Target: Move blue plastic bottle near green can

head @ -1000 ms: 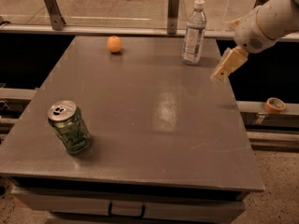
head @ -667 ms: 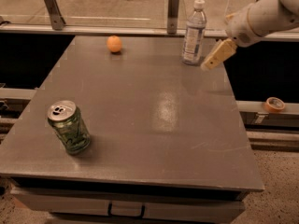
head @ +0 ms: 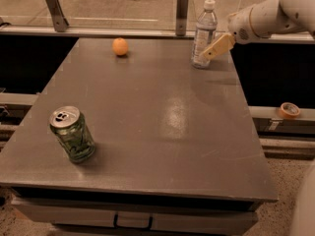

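The blue plastic bottle stands upright at the far right of the grey table, with a white cap and a pale label. The green can stands near the front left, silver top and pull tab showing, far from the bottle. My gripper reaches in from the upper right on a white arm. Its beige tip lies against the bottle's lower right side, at about label height.
An orange ball sits at the far left-middle of the table. A roll of tape lies on a ledge to the right, off the table. A rail with metal posts runs behind the table's far edge.
My gripper has moved left, from off the table's right side to right beside the bottle. The bottle, the can and the orange ball have not moved.
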### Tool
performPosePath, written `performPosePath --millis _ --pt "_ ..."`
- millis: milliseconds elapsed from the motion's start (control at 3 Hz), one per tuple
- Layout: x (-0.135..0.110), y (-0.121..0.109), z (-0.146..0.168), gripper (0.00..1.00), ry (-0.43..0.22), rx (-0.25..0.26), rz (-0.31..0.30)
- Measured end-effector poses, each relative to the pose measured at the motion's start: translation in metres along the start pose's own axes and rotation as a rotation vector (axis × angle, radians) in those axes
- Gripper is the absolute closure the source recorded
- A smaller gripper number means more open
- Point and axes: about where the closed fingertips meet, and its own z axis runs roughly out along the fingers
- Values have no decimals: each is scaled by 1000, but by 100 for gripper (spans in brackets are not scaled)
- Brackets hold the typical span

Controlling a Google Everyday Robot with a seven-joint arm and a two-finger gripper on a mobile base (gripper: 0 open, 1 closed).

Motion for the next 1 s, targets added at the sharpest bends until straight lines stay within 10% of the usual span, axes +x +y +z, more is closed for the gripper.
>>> performPosePath --millis 1000 --pt "-30 28 13 65 -186 -183 83"
